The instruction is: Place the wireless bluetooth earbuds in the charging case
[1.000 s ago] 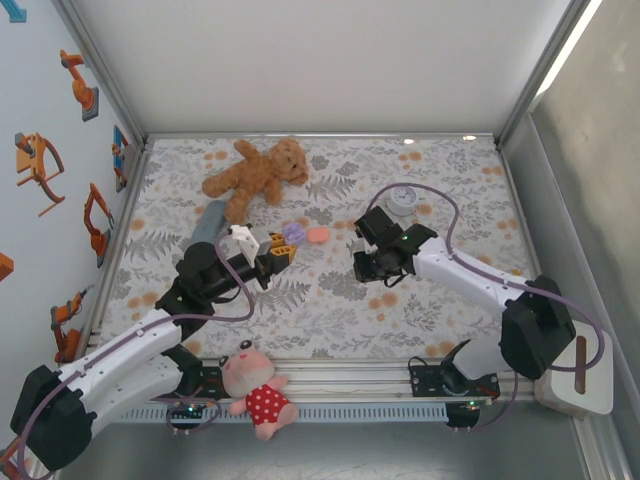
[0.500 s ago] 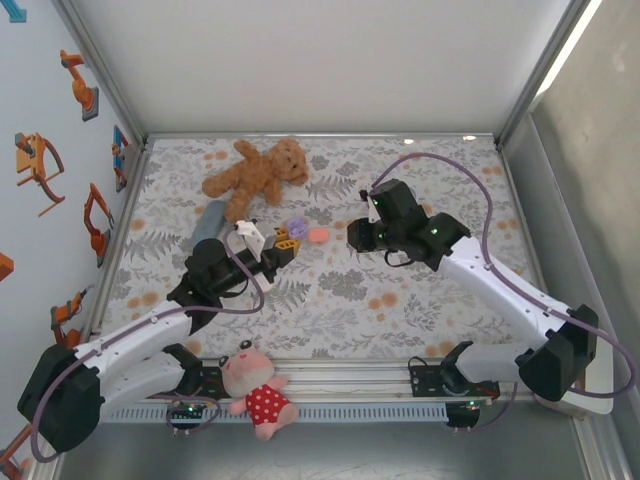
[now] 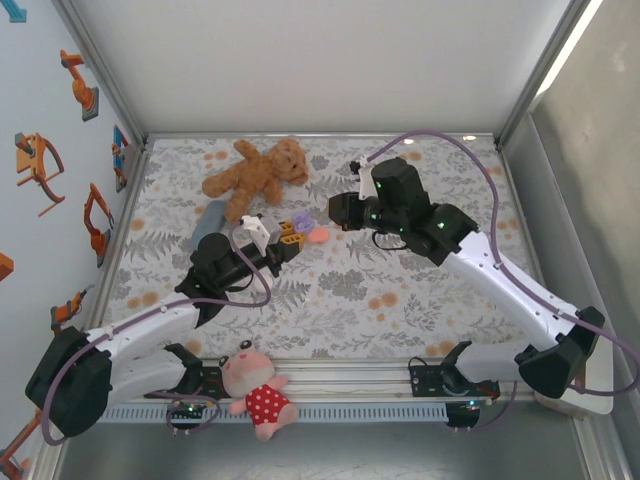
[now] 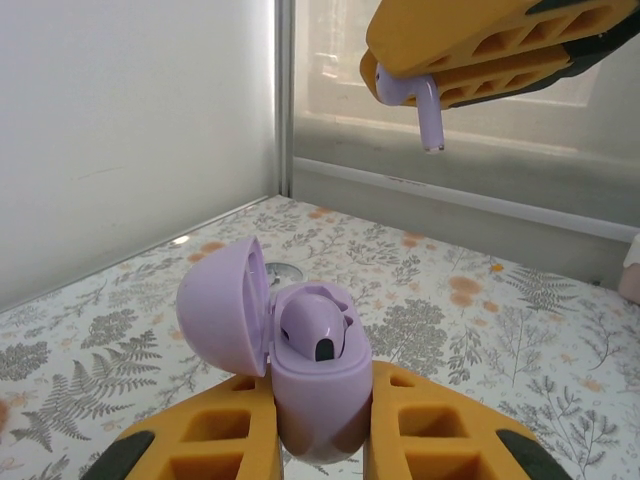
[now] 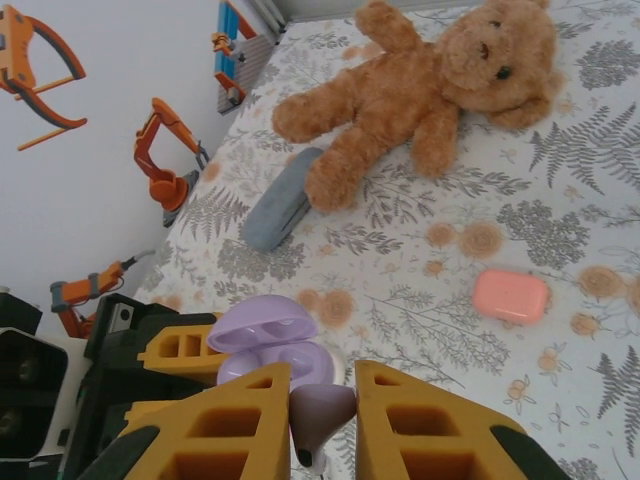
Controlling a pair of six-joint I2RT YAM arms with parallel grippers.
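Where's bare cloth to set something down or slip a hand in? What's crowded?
Free: the cloth between both arms, from the pink case to the near rail; also the far right corner. Crowded: far left, with teddy bear, grey-blue oblong, and left gripper holding the purple case near the purple earbud in the right gripper.

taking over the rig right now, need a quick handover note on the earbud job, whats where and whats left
Left hand: shut on the purple case, lid open.
Right hand: shut on a purple earbud, stem down, above the case and apart from it.
Done: a second earbud appears seated in the case.
Left: lower the held bud into the case, release it, close the lid.
Also: a pink case lies shut on the cloth.
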